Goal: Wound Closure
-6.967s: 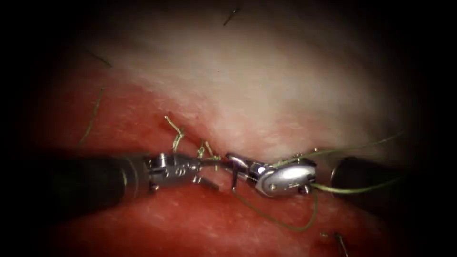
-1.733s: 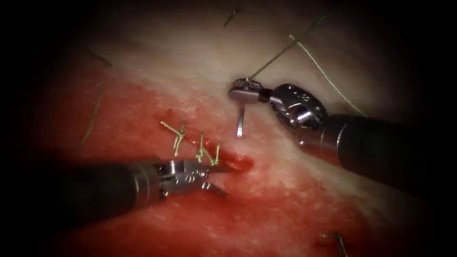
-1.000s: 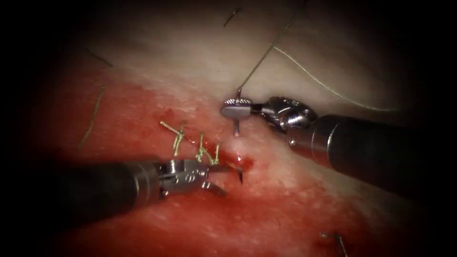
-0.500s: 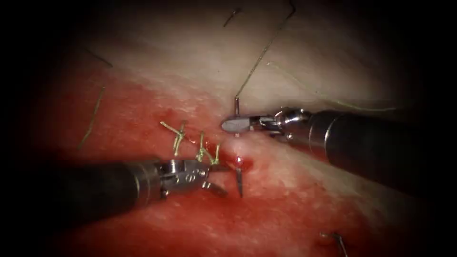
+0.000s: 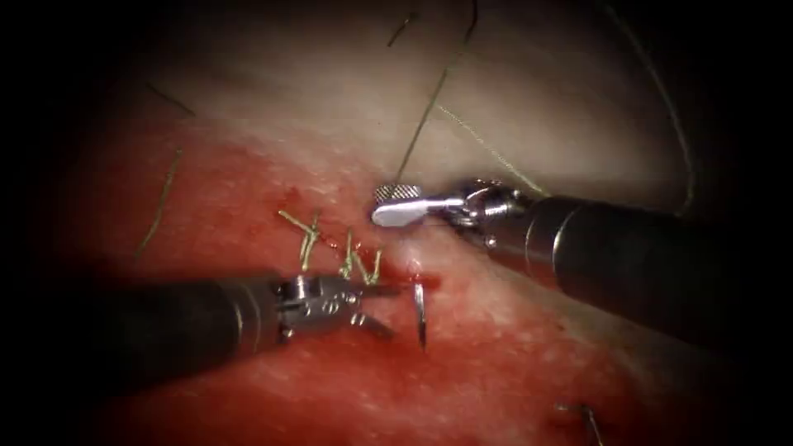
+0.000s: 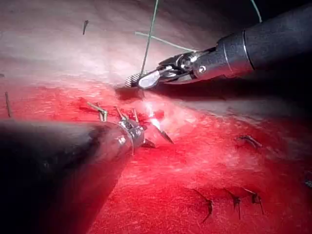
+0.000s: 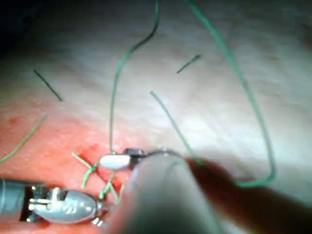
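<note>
We see the right tool (image 5: pixel 396 211) clamped on the needle's (image 5: pixel 420 310) swaged end, where the thread (image 5: pixel 429 103) leaves. The needle passes through the tissue (image 5: pixel 496 330) at the cut's right end; its tip shows beside the left tool's (image 5: pixel 382 307) parted, empty jaws. We judge the needle stiff, slick and light, best gripped on its body behind the tip, never on the point.
</note>
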You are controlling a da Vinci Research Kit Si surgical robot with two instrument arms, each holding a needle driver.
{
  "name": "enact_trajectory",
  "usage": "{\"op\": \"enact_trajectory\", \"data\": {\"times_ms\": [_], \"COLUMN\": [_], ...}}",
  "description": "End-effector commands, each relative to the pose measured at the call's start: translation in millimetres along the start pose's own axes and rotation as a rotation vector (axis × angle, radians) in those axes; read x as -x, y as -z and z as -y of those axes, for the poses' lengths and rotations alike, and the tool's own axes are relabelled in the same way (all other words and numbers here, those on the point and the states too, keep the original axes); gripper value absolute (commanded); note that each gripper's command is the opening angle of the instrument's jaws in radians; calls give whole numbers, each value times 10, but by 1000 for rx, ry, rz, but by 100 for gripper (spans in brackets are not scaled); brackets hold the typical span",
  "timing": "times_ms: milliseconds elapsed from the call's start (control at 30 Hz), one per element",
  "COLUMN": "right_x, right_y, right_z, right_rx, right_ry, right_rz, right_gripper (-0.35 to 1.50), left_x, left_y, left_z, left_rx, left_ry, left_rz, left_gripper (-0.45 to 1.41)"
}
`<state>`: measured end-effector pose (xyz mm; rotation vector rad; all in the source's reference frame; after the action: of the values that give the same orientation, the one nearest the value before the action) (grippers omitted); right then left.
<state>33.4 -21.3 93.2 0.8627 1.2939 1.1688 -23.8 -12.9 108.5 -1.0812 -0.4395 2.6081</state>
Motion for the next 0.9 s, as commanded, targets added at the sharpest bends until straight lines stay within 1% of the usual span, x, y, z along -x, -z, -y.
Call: {"op": "enact_trajectory", "data": {"times_ms": [33,67,100,167,200,333,400,433,467,500,533,567,633,733,767,867,900], "right_x": [3,3,2,0,-1,-1,-1,-1,-1,-1,-1,-1,-3,-6,-10,-13,-13], "right_y": [-10,-10,-10,-10,-10,-10,-7,-7,-5,-2,-1,1,4,5,5,4,4], "right_z": [-8,-9,-10,-11,-12,-12,-12,-12,-12,-12,-12,-12,-12,-13,-13,-15,-16], "right_rx": [16,34,49,65,84,131,179,186,198,206,204,203,202,207,200,192,181], "right_ry": [84,191,255,314,385,454,491,496,495,494,494,494,499,420,309,194,133], "right_rz": [1,8,14,26,26,45,77,82,88,106,107,110,112,105,115,119,132], "right_gripper": [121,121,121,125,123,123,118,111,98,42,0,-35,-35,-35,-35,-35,-35], "left_x": [1,1,1,1,1,1,1,1,2,2,1,1,1,2,2,2,2], "left_y": [-8,-8,-8,-8,-8,-8,-7,-7,-7,-7,-7,-7,-7,-7,-7,-6,-6], "left_z": [0,0,0,0,0,0,0,0,0,0,0,0,0,0,-1,-1,-1], "left_rx": [1,1,1,2,2,2,2,2,2,2,2,2,2,2,2,3,3], "left_ry": [-1,-1,-1,-1,-2,-2,-2,-2,-2,-2,-2,-2,-2,-2,-2,-2,-2], "left_rz": [-1,-1,-1,-1,-1,-1,-1,-1,-1,-1,-1,-1,-1,-1,-1,-1,-1], "left_gripper": [17,17,17,17,17,17,17,17,17,17,17,17,17,17,17,17,17]}}
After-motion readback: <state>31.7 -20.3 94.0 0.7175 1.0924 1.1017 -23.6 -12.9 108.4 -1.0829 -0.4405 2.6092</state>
